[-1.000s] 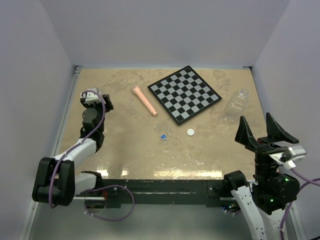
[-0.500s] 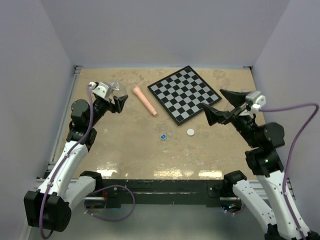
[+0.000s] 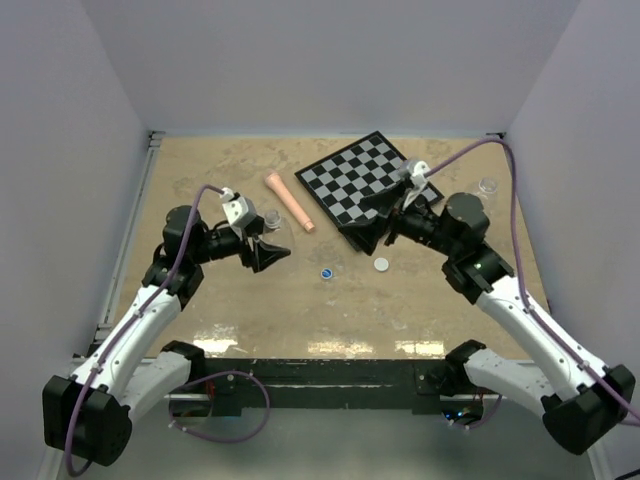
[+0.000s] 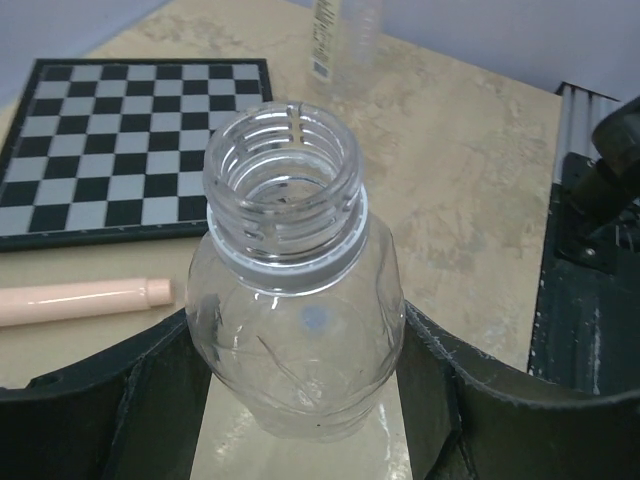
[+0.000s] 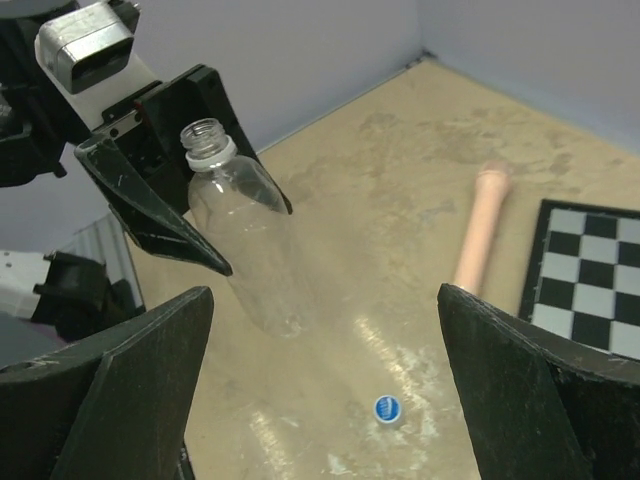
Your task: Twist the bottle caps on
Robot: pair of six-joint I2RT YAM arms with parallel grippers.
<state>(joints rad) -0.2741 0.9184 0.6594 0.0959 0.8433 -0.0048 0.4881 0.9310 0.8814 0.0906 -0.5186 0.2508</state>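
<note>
My left gripper (image 3: 272, 248) is shut on a small clear bottle (image 4: 295, 330) with no cap on its threaded neck (image 4: 283, 180). The bottle (image 5: 245, 235) leans, its base well above the table. My right gripper (image 3: 372, 218) stands wide open and holds nothing, facing the bottle from over the chessboard's near corner. A blue cap (image 3: 326, 272) and a white cap (image 3: 381, 264) lie on the table between the arms; the blue cap (image 5: 387, 409) shows between my right fingers (image 5: 110, 390). A larger labelled bottle (image 4: 345, 40) stands at the back right, its neck (image 3: 487, 185) showing past my right arm.
A pink tapered stick (image 3: 289, 200) lies left of the tilted chessboard (image 3: 370, 175) at the back. Pale grey walls close in the table on three sides. The dark base rail (image 3: 320, 372) runs along the near edge.
My left arm has carried the small bottle from the back left toward the table's middle. My right arm has swung in from the right edge to the chessboard's near corner, still open.
</note>
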